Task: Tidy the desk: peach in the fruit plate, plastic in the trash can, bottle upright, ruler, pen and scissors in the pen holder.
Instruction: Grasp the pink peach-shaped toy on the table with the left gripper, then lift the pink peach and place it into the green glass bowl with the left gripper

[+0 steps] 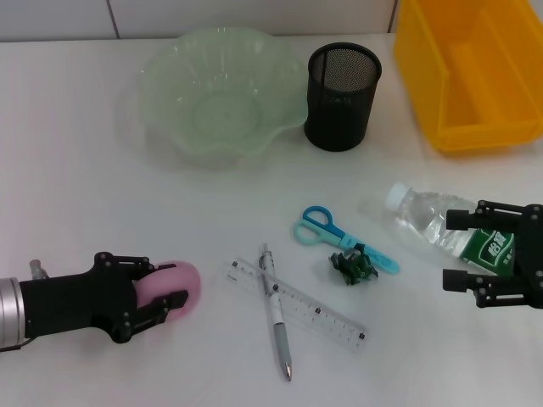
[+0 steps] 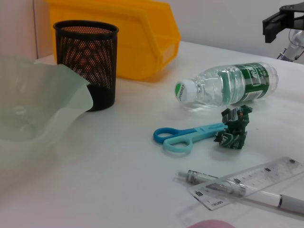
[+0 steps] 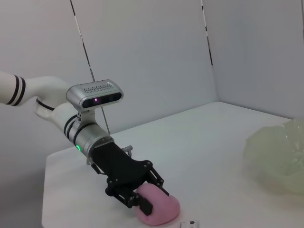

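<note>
The left tool [image 1: 165, 288] clamps the peach [image 1: 174, 284] between its fingers (right tool [image 1: 462, 250] gapes).

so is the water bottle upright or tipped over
Tipped over: the water bottle lies on its side on the table, white cap pointing sideways.

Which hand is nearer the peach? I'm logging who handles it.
Left. The left hand has its fingers around the peach; the right hand is across the desk, at the bottle.

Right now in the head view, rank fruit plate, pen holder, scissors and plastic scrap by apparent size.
1. fruit plate
2. pen holder
3. scissors
4. plastic scrap
The plate and holder sit farther from the camera, so the order is safe.
</note>
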You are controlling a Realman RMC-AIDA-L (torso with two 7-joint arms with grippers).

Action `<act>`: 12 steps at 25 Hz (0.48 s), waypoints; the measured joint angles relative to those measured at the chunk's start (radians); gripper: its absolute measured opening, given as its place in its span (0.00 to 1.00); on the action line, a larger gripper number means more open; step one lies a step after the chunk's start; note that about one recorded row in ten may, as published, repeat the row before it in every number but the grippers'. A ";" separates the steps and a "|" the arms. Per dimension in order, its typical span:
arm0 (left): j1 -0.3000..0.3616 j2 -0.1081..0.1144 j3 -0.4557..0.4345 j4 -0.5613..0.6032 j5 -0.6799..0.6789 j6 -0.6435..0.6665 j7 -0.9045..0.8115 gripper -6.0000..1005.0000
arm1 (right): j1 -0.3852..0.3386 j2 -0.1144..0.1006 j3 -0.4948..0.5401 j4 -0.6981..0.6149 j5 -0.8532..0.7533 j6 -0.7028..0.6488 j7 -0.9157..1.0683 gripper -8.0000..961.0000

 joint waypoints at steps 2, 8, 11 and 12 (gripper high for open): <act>0.000 -0.001 -0.002 0.001 -0.001 -0.004 -0.002 0.46 | 0.000 0.000 0.000 0.003 0.000 0.000 0.000 0.87; -0.005 0.000 -0.028 -0.003 -0.043 0.017 -0.006 0.34 | -0.002 0.000 0.001 0.005 0.001 0.009 0.000 0.87; -0.017 0.000 -0.041 0.001 -0.166 0.068 -0.003 0.32 | -0.002 0.000 0.002 0.006 0.001 0.011 0.000 0.87; -0.026 0.000 -0.046 0.001 -0.223 0.077 0.000 0.31 | -0.002 0.000 0.002 0.006 0.001 0.012 0.000 0.87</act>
